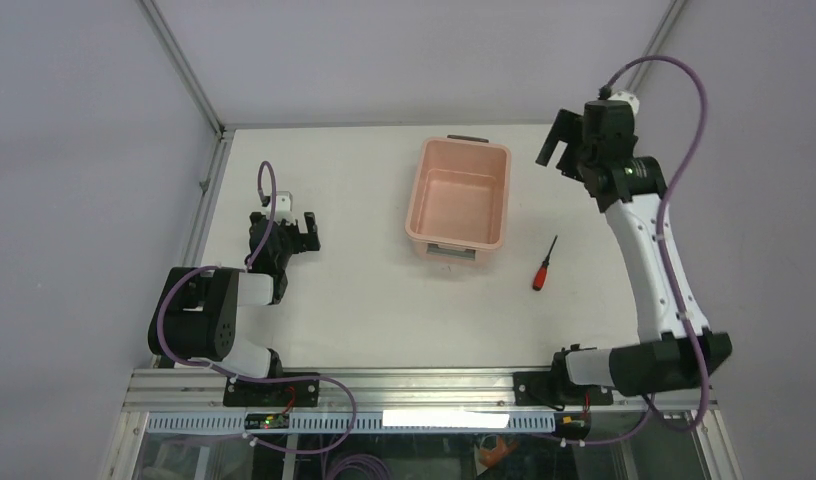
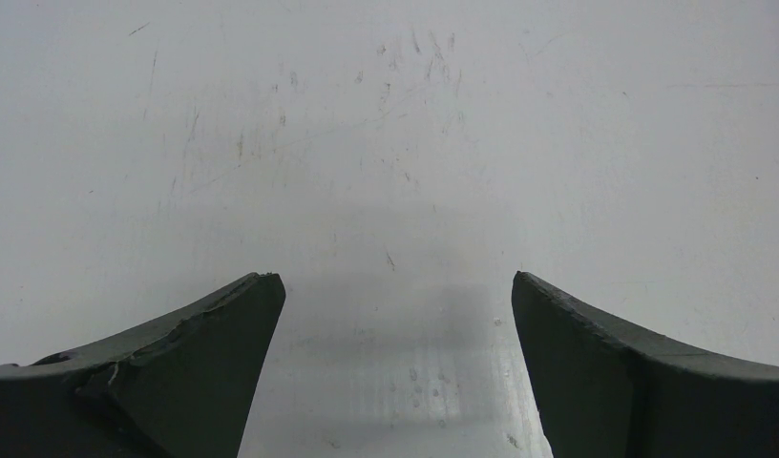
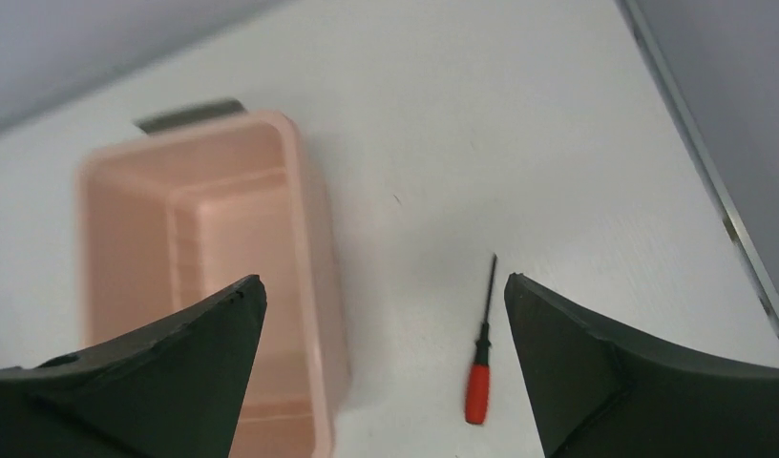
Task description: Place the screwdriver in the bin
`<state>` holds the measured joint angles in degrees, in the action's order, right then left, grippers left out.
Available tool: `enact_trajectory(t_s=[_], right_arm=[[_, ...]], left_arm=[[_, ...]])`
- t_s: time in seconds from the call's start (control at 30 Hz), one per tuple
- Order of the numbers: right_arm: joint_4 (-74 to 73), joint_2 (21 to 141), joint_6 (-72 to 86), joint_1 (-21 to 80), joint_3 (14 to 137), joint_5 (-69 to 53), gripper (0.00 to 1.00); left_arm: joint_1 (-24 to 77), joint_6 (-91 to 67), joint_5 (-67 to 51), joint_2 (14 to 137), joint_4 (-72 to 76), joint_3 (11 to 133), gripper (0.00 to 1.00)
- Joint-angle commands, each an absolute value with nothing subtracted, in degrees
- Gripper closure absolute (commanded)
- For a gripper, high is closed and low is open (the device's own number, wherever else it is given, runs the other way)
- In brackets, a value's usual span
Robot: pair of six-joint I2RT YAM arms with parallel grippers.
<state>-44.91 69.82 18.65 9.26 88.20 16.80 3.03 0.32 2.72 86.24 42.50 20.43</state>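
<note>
Right claw (image 3: 384, 281) hangs spread and empty near the far right corner of the table (image 1: 384, 310); left claw (image 2: 395, 279) is spread too. The bin (image 1: 456, 241) sits toward the far edge, midway along it. The screwdriver (image 1: 542, 268) lies apart on its right. It looks light, rigid and probably slippery, so it is best pinched across the red handle.

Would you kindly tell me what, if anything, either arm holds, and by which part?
Nothing: both jaws stand open and empty; the screwdriver lies on the table.
</note>
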Motion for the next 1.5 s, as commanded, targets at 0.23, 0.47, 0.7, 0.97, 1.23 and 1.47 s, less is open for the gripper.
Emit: enact_trajectory(t_s=[0.23, 0.47, 0.7, 0.97, 1.23, 1.47], right_arm=[[-48.0, 87.5, 20.3, 1.3, 69.6, 2.5, 0.1], [-41.3, 95.2, 20.7, 1.0, 59.8, 0.9, 0.24], [-39.1, 97.5, 20.2, 0.7, 58.0, 2.9, 0.67], [-54.5, 93.9, 16.2, 0.7, 72.4, 3.4, 1.0], [-77.6, 96.2, 14.2, 1.1, 98.0, -1.0, 1.0], [-71.1, 96.2, 22.3, 7.7, 106.8, -6.6, 1.0]], left_arm=[[3.5, -0.8, 2.8, 86.2, 46.4, 21.8, 0.01], [3.6, -0.8, 2.8, 86.3, 46.4, 21.8, 0.01], [3.5, -0.8, 2.8, 86.3, 46.4, 21.8, 0.01], [3.6, -0.8, 2.9, 86.3, 46.4, 21.8, 0.01], [3.5, -0.8, 2.8, 86.3, 46.4, 21.8, 0.01], [3.5, -0.8, 2.8, 86.3, 46.4, 21.8, 0.01]])
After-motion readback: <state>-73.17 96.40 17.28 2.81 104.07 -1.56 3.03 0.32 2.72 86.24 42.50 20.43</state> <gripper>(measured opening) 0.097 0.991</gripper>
